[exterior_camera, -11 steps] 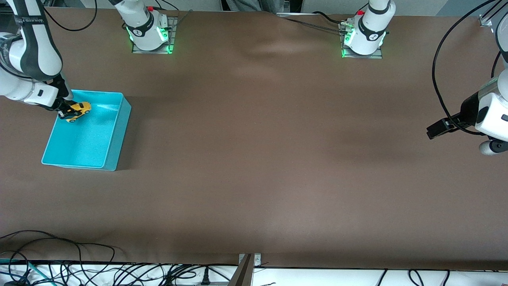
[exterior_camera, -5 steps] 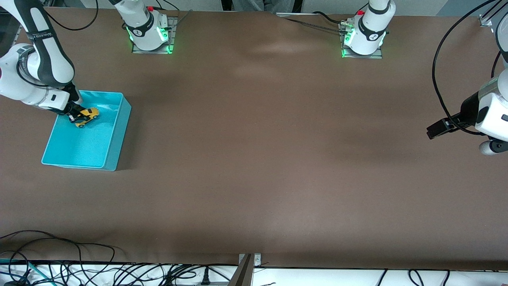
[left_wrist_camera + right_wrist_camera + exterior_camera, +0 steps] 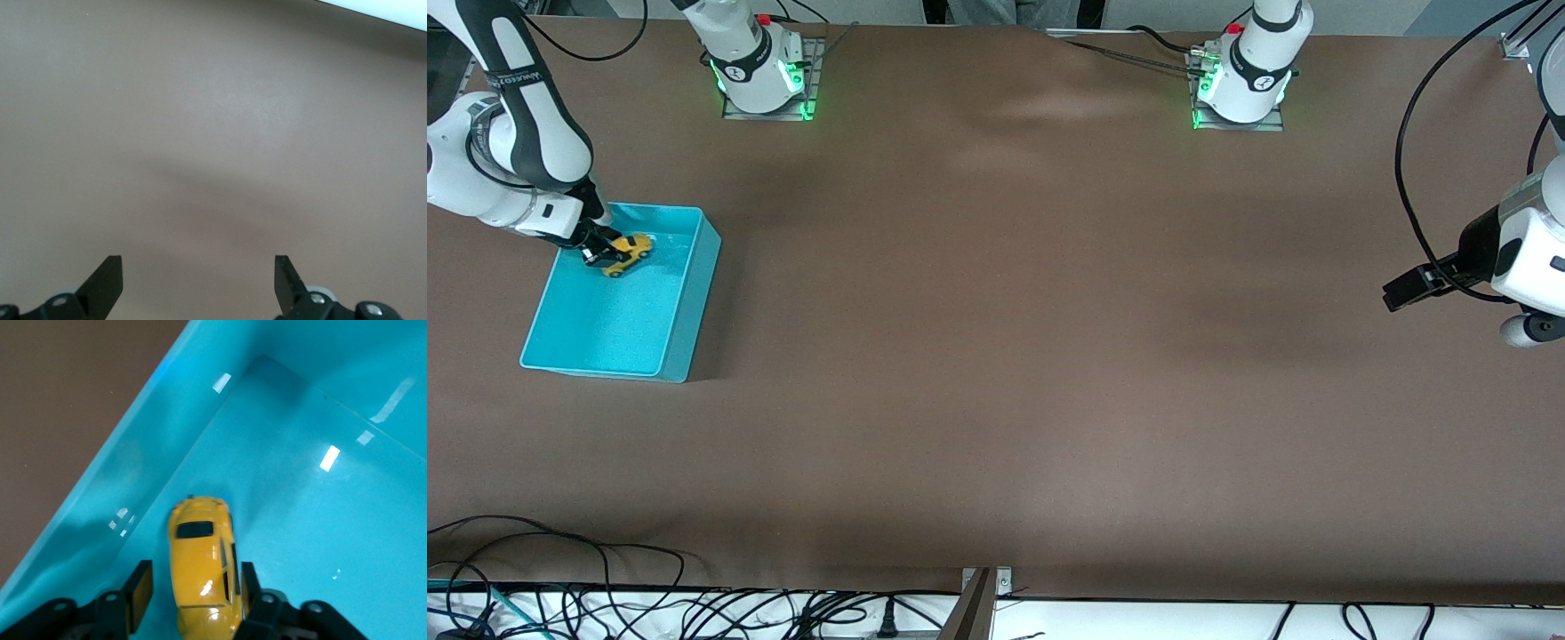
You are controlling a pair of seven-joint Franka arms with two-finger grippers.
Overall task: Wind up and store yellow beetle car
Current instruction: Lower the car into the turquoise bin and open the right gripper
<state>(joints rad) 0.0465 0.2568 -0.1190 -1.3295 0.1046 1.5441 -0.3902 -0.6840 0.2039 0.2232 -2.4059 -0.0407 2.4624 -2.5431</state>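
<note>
Fingers (image 3: 140,600) of the right claw (image 3: 599,252) flank the car (image 3: 203,570) with slight gaps, inside the bin (image 3: 680,293), near its corner wall. The left claw (image 3: 199,283) waits spread wide over bare worktop (image 3: 1049,356).

Right arm's black link (image 3: 525,80): white lettering runs along it, above the turquoise bin (image 3: 680,351); too small to read.
Right arm's base (image 3: 751,62): a small round dark mark on the white shell; cannot be made out.
Left arm's base (image 3: 1258,76): the same kind of round mark; also unreadable.
Yellow car (image 3: 203,577): no letters or numbers show on its roof.
Turquoise bin: no label shows on its walls.
</note>
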